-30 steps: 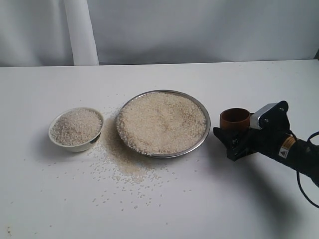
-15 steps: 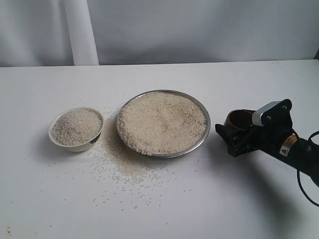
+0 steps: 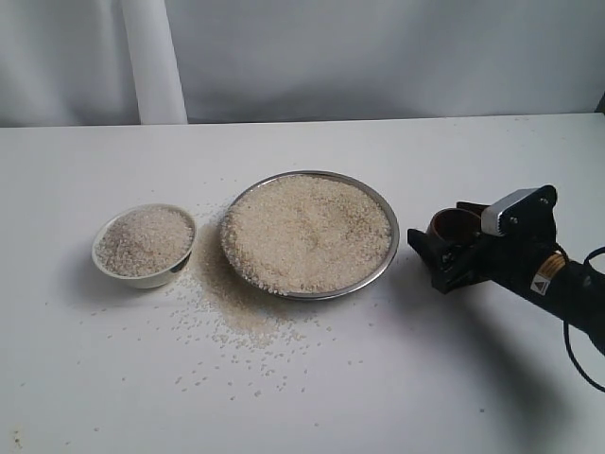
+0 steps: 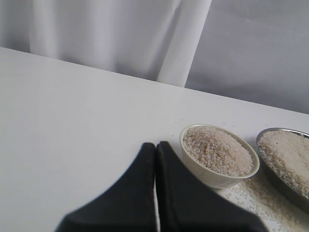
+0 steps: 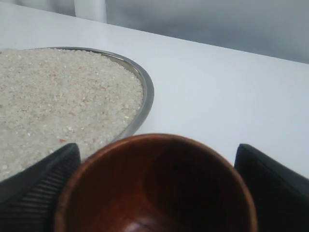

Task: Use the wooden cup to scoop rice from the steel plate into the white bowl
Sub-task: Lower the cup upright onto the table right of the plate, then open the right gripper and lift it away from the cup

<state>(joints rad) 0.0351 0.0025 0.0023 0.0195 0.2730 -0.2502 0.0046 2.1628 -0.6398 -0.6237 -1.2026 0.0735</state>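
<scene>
The wooden cup stands on the table just right of the steel plate, which is heaped with rice. My right gripper is shut on the cup, one finger pressed against each side. In the right wrist view the cup fills the space between the fingers, its dark inside empty, with the plate's rim just beyond. The white bowl, piled with rice, sits left of the plate. My left gripper is shut on nothing, near the bowl; the exterior view does not show it.
Spilled rice is strewn over the table between the bowl and the plate and out in front of them. A pale curtain hangs behind the table's far edge. The right arm's cable loops at the right border.
The right gripper has slid forward around the cup, so that its far finger now shows beyond it. The cup looks lower and tipped compared with a second ago. Bowl, plate and rice are unchanged.
</scene>
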